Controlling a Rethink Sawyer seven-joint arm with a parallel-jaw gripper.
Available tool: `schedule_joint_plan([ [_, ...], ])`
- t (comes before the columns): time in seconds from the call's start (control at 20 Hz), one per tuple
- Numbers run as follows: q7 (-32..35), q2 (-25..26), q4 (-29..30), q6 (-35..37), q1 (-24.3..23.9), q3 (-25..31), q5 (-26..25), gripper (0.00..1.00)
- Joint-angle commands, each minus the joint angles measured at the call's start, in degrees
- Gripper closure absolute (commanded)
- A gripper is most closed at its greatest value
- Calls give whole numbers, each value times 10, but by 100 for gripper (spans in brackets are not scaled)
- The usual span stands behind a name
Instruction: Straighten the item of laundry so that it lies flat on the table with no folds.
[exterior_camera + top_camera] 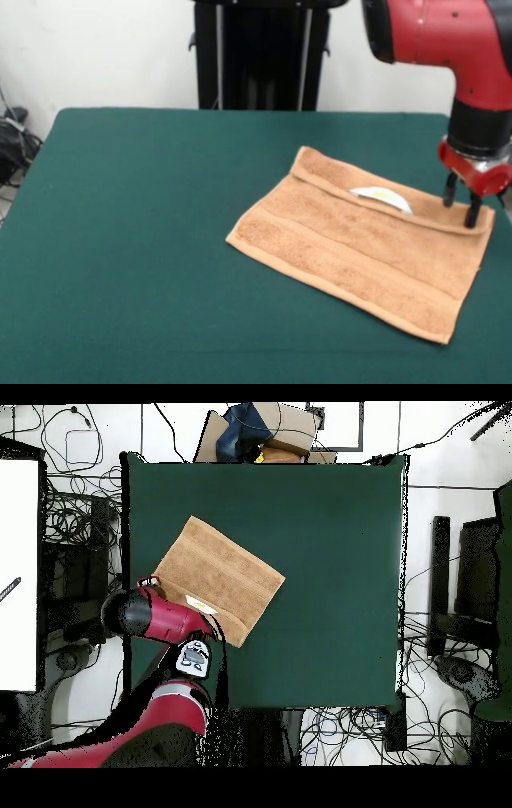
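The gripper hangs over the far right corner of the towel, its two black fingers a little apart with nothing between them. The tips sit right at the folded top edge of the cloth, though I cannot tell whether they touch it or hover just above. The towel lies on the green table, right of the middle, turned at an angle, with its far edge folded over in a narrow band and a small white label showing beside that fold. From above, the red arm covers the towel's corner nearest the table's edge.
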Motion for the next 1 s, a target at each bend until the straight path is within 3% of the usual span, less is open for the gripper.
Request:
schedule_joint_plan([
  [0.05, 91, 54, -32, -16, 30, 2, 28, 0],
  [0.35, 90, 69, -44, -25, 29, 4, 30, 0],
  [0.55, 85, 56, -26, -42, 3, 25, 18, 0],
  [1.0, 82, 14, -32, 32, 0, 1, 26, 0],
])
